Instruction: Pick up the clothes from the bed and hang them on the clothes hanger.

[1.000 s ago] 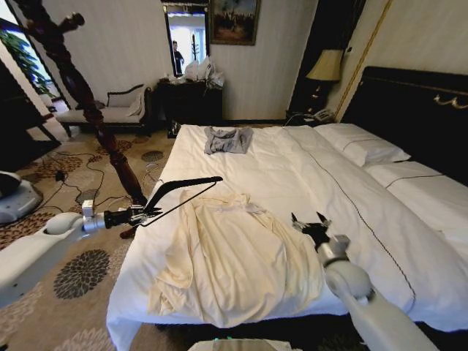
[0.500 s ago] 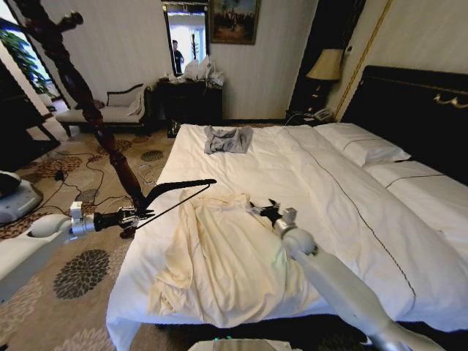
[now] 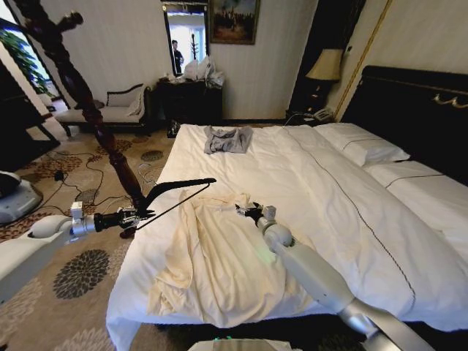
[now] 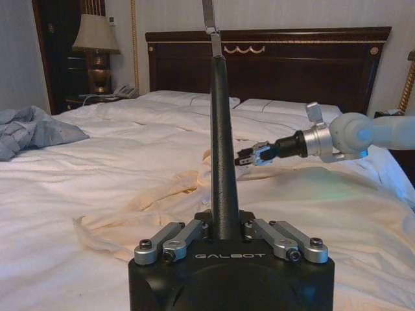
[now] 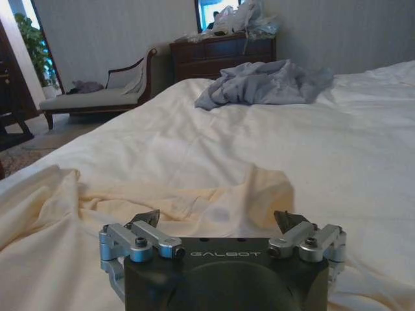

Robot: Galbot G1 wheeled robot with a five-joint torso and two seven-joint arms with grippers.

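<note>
The clothes [image 3: 219, 256], a large cream collared garment, lie spread on the near left part of the bed [image 3: 329, 190]. My left gripper [image 3: 140, 215] hovers beside the bed's left edge, shut on the clothes hanger [image 3: 183, 186], whose dark bar [image 4: 224, 162] rises straight from the shut jaws. My right gripper [image 3: 246, 211] hangs open just over the garment's collar end, with cream cloth [image 5: 194, 194] between and below its spread fingertips [image 5: 146, 218]. Seen from the left wrist, the right gripper [image 4: 251, 155] hovers above the cream cloth [image 4: 149, 201].
A small grey garment [image 3: 228, 139] lies at the far end of the bed, with pillows [image 3: 362, 146] to the right. A dark wooden coat stand [image 3: 80, 95] rises left of the bed. Cables lie on the patterned carpet [image 3: 80, 270]. A chaise [image 3: 110, 110] and dresser [image 3: 190, 99] stand behind.
My right arm has swung left across the bed, from beside the garment's right edge to its collar end. The left gripper with the hanger shifted slightly left, then held still.
</note>
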